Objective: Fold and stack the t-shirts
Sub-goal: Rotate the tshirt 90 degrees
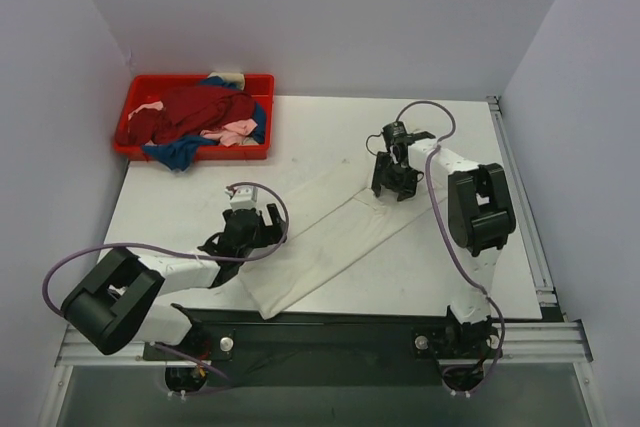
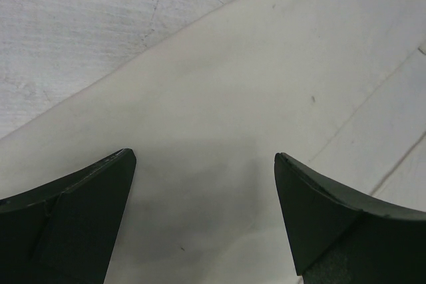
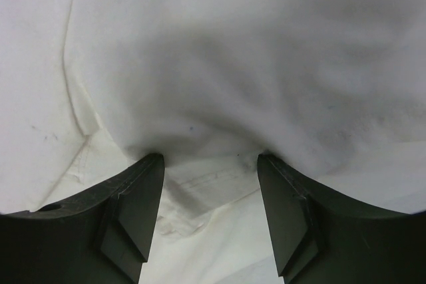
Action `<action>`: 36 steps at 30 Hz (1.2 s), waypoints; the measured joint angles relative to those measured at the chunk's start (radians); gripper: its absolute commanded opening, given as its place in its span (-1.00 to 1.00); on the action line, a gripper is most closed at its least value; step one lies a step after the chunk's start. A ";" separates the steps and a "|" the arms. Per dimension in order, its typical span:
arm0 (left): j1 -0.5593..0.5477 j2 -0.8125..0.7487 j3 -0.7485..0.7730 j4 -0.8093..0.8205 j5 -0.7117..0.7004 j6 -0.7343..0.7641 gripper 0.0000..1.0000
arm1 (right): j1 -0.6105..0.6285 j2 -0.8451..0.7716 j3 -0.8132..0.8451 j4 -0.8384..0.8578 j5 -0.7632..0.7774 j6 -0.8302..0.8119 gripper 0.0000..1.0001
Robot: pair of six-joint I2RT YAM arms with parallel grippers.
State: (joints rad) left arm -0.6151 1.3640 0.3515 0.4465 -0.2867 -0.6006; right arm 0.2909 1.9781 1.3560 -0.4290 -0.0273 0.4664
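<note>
The large cream-white t-shirt [image 1: 330,232] lies as a long diagonal strip on the white table [image 1: 320,132]. My left gripper [image 1: 252,230] hovers open over its lower-left part; in the left wrist view the gripper [image 2: 205,157] has its jaws wide apart, with only smooth cloth [image 2: 219,98] under them. My right gripper [image 1: 395,187] is at the strip's upper-right end. Seen from the right wrist, that gripper [image 3: 210,157] has its jaws apart, the tips pushed against a raised fold of the cloth [image 3: 219,51]. Dark red [image 1: 200,107], blue [image 1: 180,154] and pale pink [image 1: 235,132] t-shirts lie heaped in the tray.
The red plastic tray [image 1: 240,153] stands at the table's back-left corner. A metal rail [image 1: 525,197] runs along the right edge. Grey walls close in the left, back and right sides. Both arm bases sit at the near edge.
</note>
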 measured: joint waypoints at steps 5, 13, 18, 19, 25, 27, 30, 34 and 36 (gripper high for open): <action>-0.093 -0.032 -0.042 0.021 -0.065 -0.066 0.95 | -0.001 0.096 0.146 -0.069 0.049 -0.033 0.20; -0.283 -0.087 -0.090 0.024 -0.159 -0.180 0.95 | -0.018 0.249 0.396 -0.153 0.056 -0.085 0.22; -0.378 -0.088 -0.094 0.029 -0.190 -0.247 0.95 | -0.023 0.335 0.547 -0.201 0.046 -0.113 0.26; -0.391 -0.084 -0.093 0.034 -0.197 -0.257 0.95 | -0.023 0.348 0.563 -0.206 0.046 -0.116 0.26; -0.465 0.008 -0.056 0.091 -0.257 -0.292 0.95 | -0.029 0.429 0.708 -0.249 0.025 -0.146 0.36; -0.484 0.042 -0.039 0.113 -0.267 -0.303 0.95 | -0.035 0.453 0.750 -0.252 0.013 -0.154 0.38; -0.518 0.087 -0.010 0.137 -0.281 -0.317 0.95 | -0.042 0.475 0.795 -0.257 -0.005 -0.160 0.42; -0.569 0.138 0.030 0.149 -0.290 -0.337 0.95 | -0.046 0.495 0.831 -0.263 -0.029 -0.162 0.43; -0.592 0.157 0.049 0.151 -0.293 -0.341 0.95 | -0.048 0.504 0.848 -0.264 -0.040 -0.162 0.43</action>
State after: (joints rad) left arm -1.2076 1.5211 0.4004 0.5972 -0.5800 -0.9417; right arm 0.2428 2.4825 2.2044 -0.6933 -0.0677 0.3042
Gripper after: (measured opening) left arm 0.974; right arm 0.712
